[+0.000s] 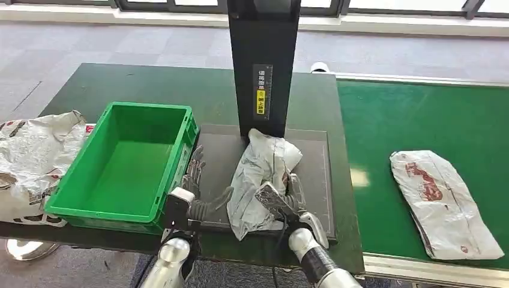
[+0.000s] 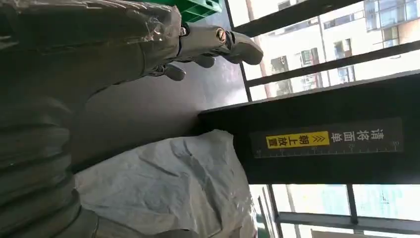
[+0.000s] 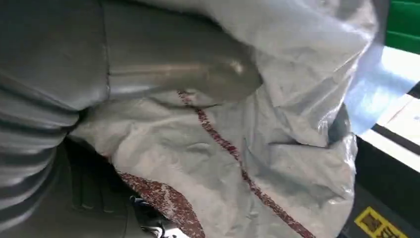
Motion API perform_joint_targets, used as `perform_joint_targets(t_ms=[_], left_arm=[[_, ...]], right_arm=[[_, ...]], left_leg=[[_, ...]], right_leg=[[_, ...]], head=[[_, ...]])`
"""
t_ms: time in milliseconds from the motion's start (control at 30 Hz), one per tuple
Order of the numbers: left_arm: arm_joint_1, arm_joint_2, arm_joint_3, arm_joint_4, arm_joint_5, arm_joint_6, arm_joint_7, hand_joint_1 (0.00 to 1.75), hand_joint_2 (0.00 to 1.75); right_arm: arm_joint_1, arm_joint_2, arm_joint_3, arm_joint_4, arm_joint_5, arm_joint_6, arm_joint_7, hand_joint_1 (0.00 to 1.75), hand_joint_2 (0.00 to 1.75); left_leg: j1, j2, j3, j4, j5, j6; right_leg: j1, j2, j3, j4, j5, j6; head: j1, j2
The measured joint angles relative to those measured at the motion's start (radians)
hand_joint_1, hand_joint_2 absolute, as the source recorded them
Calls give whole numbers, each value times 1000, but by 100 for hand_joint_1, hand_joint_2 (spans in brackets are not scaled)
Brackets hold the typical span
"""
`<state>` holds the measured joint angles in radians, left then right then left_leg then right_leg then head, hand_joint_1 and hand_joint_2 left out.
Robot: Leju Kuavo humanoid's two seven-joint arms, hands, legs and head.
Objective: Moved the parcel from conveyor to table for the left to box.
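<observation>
3 parcels, 1 green box [image 1: 129,162]. Right hand [image 1: 282,201] rests open against centre parcel [image 1: 261,171]; left hand [image 1: 195,192] spread, holding nothing. Right wrist view shows parcel's red print.

The scene is brightly lit by daylight from the far windows [image 1: 180,5]. Glare is seen on the conveyor [image 1: 359,177]. The windows are overexposed in the left wrist view; the right wrist view is blurred close up.

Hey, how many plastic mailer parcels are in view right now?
3. One parcel lies on the black mat under the right hand; one lies on the green conveyor at right; a crumpled one sits left of the green bin. Others may be hidden.
</observation>
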<state>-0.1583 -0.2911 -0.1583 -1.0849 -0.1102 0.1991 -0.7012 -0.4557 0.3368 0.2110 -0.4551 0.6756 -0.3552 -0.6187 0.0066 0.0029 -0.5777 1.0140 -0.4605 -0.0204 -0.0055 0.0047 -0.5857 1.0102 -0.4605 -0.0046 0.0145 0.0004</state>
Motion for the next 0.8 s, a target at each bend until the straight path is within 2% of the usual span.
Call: perform_joint_targets(t_ms=[167,233,333,400,633,800], left_arm=[[0,0,0,1,0,12,0,0,175],[1,0,0,-3,0,22,0,0,175],[3,1,0,-10,0,32,0,0,175],[4,1,1,-16,-2,35,0,0,175],[5,1,2,-24,-3,42,0,0,175],[7,1,2,-35,-19,69,0,0,175]], right_arm=[[1,0,2,8,-29,-36,-40,0,0],[16,0,0,-18,-99,-82,-70,0,0],[94,-4,9,-212,-227,-232,-78,0,0],[135,-13,27,-343,-239,-302,-81,0,0],[209,-26,50,-554,-227,-324,-84,0,0],[310,-14,43,-857,-100,-345,-86,0,0]], left_leg=[[0,0,0,0,0,0],[0,0,0,0,0,0],[0,-3,-2,0,0,0],[0,-2,-2,0,0,0],[0,-2,-1,0,0,0],[0,-2,-2,0,0,0]], right_leg=[[0,0,0,0,0,0],[0,0,0,0,0,0],[0,-2,0,0,0,0],[0,-1,0,0,0,0],[0,-1,0,0,0,0],[0,-1,-1,0,0,0]], head=[[0,0],[0,0],[0,0],[0,0],[0,0],[0,0]])
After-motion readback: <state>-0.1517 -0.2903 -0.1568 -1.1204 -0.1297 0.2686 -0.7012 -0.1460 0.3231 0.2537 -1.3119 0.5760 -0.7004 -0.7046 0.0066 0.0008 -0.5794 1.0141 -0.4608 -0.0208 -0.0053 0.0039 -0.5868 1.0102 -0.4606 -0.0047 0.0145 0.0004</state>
